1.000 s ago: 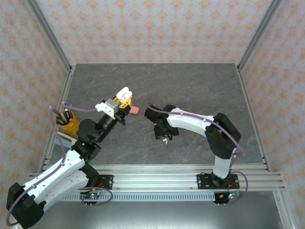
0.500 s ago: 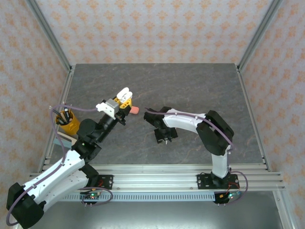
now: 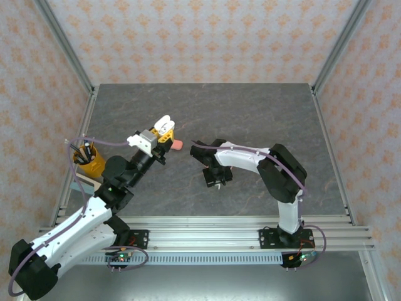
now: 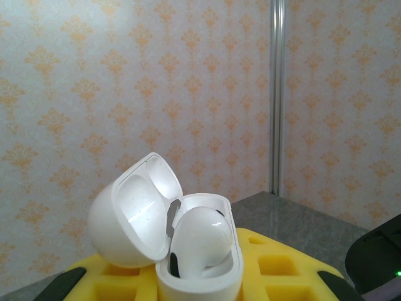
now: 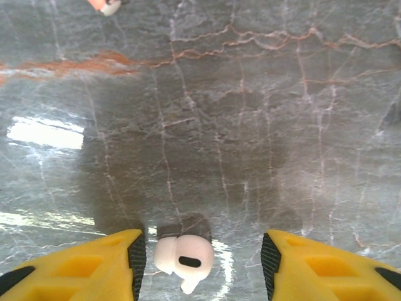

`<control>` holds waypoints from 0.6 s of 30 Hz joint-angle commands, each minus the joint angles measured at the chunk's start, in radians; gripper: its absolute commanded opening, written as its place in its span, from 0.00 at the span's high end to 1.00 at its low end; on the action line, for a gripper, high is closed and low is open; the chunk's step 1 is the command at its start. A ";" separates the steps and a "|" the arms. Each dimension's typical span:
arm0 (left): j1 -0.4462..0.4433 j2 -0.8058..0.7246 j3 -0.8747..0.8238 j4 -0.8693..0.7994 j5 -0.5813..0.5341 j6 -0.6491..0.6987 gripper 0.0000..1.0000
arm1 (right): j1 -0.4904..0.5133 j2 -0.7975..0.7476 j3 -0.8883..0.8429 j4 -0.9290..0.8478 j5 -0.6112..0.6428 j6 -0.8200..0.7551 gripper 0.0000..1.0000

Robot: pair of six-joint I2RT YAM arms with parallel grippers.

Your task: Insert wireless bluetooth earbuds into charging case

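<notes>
Edged leftward, my right fingers (image 5: 81,266) straddle, unclenched, a white earbud (image 5: 183,256) on the marble tabletop (image 5: 250,125). My left fingers (image 4: 276,269) grasp the open charging case (image 4: 200,251); patterned walls (image 4: 188,75) surround.

Left arm (image 3: 88,216) folded, elbow out to the left of its base, forearm angled up and to the right, wrist raised. Left gripper (image 3: 161,130) points up and away. Its yellow fingers (image 4: 106,283) are closed on an open white case (image 4: 194,263) seated between the tips, lid tipped to the gripper's left. Right arm (image 3: 285,182) folded: upper link stands up from the base, elbow high, forearm reaching across to the left. Right wrist bent down, right gripper (image 5: 200,260) aimed straight down. Its fingers are spread wide apart, tips level with each other, pads facing inward.
</notes>
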 commanded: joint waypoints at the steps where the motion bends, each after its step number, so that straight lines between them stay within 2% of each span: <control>1: 0.007 -0.001 0.009 0.021 -0.008 0.002 1.00 | -0.004 0.021 -0.010 0.009 -0.010 0.002 0.48; 18: 0.007 0.002 0.009 0.026 -0.009 0.001 1.00 | -0.004 0.018 -0.045 0.029 -0.021 0.016 0.52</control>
